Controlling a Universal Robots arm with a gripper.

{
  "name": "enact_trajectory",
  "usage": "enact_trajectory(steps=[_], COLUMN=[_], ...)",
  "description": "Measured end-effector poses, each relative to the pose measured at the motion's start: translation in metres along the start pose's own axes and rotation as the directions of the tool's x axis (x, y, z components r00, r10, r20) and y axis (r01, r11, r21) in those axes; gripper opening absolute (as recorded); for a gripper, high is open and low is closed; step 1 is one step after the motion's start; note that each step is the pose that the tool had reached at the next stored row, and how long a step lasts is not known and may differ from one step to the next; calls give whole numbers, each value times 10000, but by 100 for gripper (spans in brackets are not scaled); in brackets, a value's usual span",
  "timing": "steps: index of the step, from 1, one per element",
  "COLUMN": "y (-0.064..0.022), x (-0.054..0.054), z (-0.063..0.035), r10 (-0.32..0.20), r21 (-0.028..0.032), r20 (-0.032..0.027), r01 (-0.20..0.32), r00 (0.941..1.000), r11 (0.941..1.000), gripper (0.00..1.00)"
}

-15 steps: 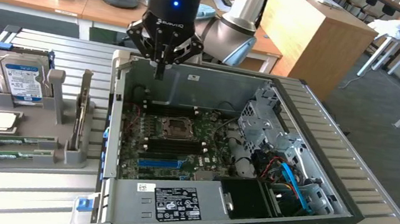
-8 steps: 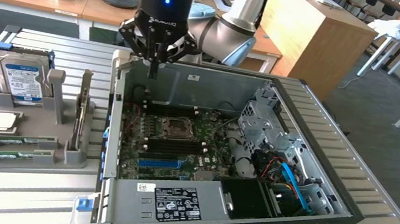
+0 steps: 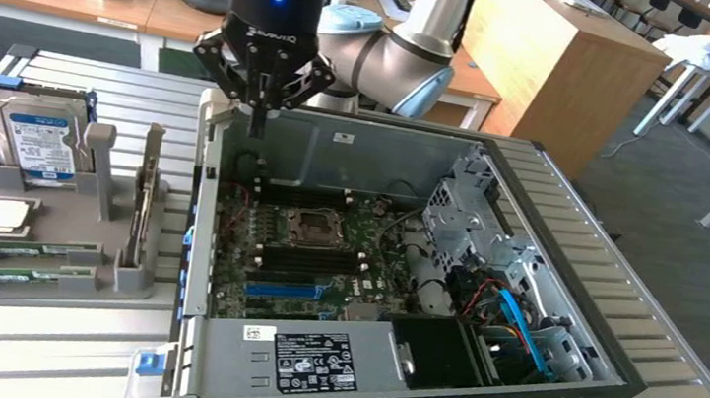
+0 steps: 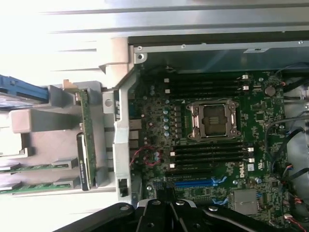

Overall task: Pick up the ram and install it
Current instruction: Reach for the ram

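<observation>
Your claw (image 3: 257, 127) is clenched and empty, its black fingers pinched into one thin bar above the far rim of the open black steel computer case (image 3: 600, 378). The ram (image 3: 28, 249), a flat green stick with a pale label, lies in the grey plastic tray (image 3: 122, 279) on the ribbed metal worktop (image 3: 36, 344), well apart from the claw. A second stick (image 3: 17, 274) lies just beside it. The silver hard drive (image 3: 41, 141) stands upright and the square processor chip (image 3: 4, 217) lies flat. The wrist view gives you the green motherboard (image 4: 159, 121) from above, with its metal-framed CPU socket (image 4: 214, 118), long black memory slots (image 4: 207, 154) and a blue slot (image 4: 193, 182). It also shows a thin green board (image 4: 86, 121) on edge in the tray.
</observation>
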State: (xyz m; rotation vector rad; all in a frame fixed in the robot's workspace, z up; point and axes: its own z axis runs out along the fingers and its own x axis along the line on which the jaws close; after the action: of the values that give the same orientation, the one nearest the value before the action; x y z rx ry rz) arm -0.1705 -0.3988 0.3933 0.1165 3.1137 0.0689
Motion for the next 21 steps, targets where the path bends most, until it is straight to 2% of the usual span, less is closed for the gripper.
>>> enact_trajectory(steps=[21], y=[-29], x=[388], z=[-10], r10=[0], r21=[0], r20=[1], r01=[0], r00=[10000], r11=[10000], gripper=[10])
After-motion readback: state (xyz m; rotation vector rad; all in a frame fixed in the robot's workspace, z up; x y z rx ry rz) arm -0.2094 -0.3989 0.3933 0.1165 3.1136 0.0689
